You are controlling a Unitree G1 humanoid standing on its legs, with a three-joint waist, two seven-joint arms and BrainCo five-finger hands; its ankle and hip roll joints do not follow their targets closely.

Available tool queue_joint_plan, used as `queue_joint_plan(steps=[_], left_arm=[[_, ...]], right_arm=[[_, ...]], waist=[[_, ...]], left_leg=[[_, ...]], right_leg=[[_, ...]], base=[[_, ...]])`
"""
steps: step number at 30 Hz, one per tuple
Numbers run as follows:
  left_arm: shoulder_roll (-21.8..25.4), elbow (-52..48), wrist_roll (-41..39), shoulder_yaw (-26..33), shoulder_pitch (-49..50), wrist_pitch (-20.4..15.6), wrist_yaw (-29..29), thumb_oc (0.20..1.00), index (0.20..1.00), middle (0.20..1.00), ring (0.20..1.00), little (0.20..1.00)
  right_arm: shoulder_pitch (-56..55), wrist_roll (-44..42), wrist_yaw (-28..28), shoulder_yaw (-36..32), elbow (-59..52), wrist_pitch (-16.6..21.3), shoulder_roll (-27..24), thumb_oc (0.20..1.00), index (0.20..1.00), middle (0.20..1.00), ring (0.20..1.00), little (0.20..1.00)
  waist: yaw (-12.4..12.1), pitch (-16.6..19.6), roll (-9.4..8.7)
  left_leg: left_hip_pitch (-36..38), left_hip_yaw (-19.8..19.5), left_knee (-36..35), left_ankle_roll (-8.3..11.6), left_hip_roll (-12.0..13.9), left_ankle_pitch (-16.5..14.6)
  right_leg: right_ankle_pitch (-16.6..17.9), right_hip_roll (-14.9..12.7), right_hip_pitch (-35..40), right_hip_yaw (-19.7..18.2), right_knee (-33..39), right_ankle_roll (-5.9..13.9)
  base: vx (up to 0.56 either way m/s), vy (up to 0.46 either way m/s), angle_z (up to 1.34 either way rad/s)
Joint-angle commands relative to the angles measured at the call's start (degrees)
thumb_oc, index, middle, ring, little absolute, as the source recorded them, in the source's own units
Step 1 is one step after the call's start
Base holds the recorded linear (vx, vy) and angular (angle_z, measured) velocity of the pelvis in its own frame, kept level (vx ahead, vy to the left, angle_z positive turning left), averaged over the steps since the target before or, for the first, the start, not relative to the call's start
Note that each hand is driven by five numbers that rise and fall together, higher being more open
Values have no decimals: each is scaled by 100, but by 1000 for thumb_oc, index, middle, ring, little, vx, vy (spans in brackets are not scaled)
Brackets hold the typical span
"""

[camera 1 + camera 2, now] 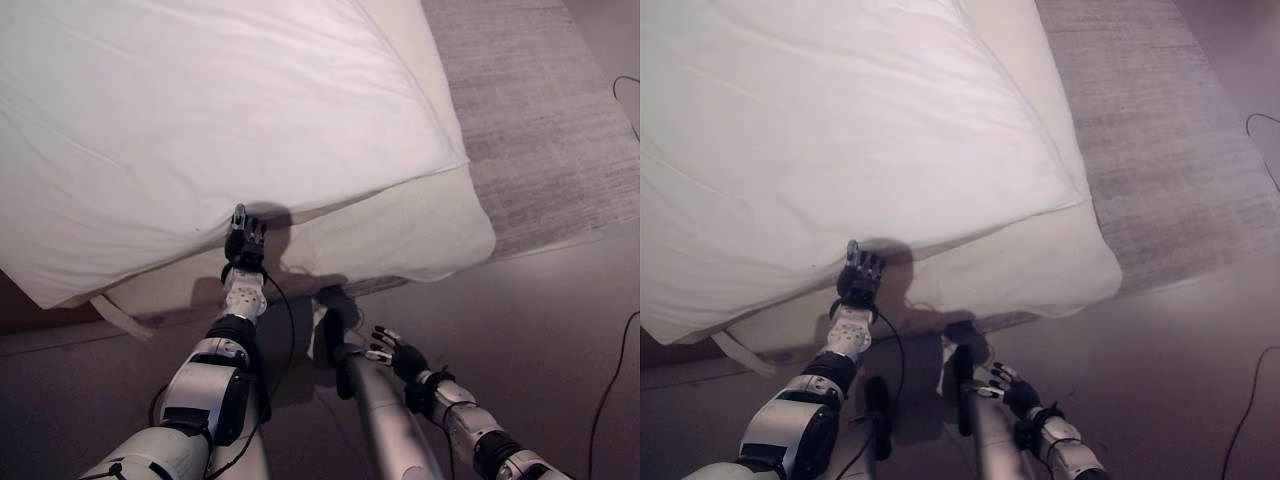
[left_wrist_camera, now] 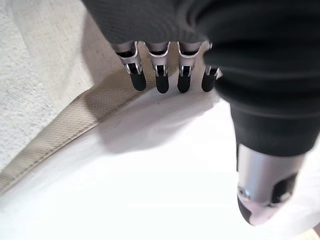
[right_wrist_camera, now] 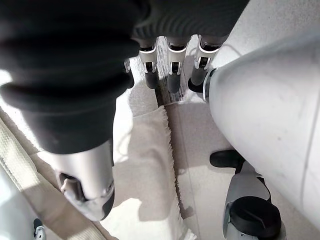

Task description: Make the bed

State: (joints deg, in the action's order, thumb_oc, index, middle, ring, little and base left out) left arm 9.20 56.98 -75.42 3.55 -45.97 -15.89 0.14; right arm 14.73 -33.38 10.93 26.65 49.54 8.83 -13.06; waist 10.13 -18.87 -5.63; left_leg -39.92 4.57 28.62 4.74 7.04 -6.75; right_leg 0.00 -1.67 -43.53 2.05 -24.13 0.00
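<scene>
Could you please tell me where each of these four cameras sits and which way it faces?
Left eye view: on the head, looking down at the white duvet and mattress; the left hand reaches the duvet's edge, the right hand hangs low.
Right eye view: same scene, slightly shifted.
Left wrist view: along the left hand's straight fingers onto the duvet.
Right wrist view: along the right hand towards the floor.
Shared: duvet, left hand.

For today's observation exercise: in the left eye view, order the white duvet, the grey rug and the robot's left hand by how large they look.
1. white duvet
2. grey rug
3. left hand, much the smallest
</scene>
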Motion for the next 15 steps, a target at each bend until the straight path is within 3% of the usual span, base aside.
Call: queue_joint_plan(steps=[1, 5, 6, 7, 8, 9, 15], left_arm=[[263, -192, -48, 104, -340, -454, 5, 1000, 1000, 1000, 1000, 1000], [396, 127, 30, 92, -697, -502, 474, 1000, 1000, 1000, 1000, 1000], [421, 196, 75, 95, -768, -492, 599, 815, 815, 815, 815, 815], [469, 359, 111, 127, -849, -427, 736, 730, 730, 730, 730, 730], [480, 366, 114, 134, -878, -448, 784, 746, 746, 746, 746, 746], [438, 379, 162, 132, -897, -426, 900, 1000, 1000, 1000, 1000, 1000], [501, 878, 204, 224, -1312, -326, 1485, 1000, 1000, 1000, 1000, 1000]], right_arm=[[-448, -155, -26, 166, -256, 258, -12, 1000, 1000, 1000, 1000, 1000], [-411, -184, -65, 224, -231, 234, -26, 1000, 1000, 1000, 1000, 1000], [-404, -203, -77, 222, -243, 232, -34, 1000, 1000, 1000, 1000, 1000], [-377, -208, -90, 233, -237, 216, -51, 1000, 1000, 1000, 1000, 1000], [-373, -215, -97, 235, -245, 219, -59, 1000, 1000, 1000, 1000, 1000], [-366, -223, -96, 241, -274, 201, -74, 1000, 1000, 1000, 1000, 1000], [-271, -321, -141, 243, -285, 149, -147, 1000, 1000, 1000, 1000, 1000]], waist=[[1, 440, 203], [-3, 425, 222], [-5, 413, 232], [-9, 384, 243], [-5, 385, 247], [-7, 373, 264], [-17, 293, 331]], left_leg=[[-397, -60, -212, 77, 79, 372], [-411, -76, -209, 59, 74, 387], [-417, -80, -205, 59, 71, 390], [-410, -87, -196, 57, 75, 388], [-418, -84, -207, 58, 74, 400], [-424, -75, -222, 56, 66, 414], [-420, -83, -227, 40, 48, 433]], right_leg=[[-54, -248, -36, -67, 171, 710], [-51, -257, -55, -54, 146, 715], [-47, -267, -54, -57, 148, 718], [-51, -270, -41, -53, 143, 722], [-44, -277, -45, -53, 155, 724], [-34, -289, -47, -52, 160, 726], [-36, -314, -32, -71, 158, 743]], base=[[0, 0, 0], [0, 0, 0], [0, 0, 0], [0, 0, 0], [0, 0, 0], [0, 0, 0], [0, 0, 0]])
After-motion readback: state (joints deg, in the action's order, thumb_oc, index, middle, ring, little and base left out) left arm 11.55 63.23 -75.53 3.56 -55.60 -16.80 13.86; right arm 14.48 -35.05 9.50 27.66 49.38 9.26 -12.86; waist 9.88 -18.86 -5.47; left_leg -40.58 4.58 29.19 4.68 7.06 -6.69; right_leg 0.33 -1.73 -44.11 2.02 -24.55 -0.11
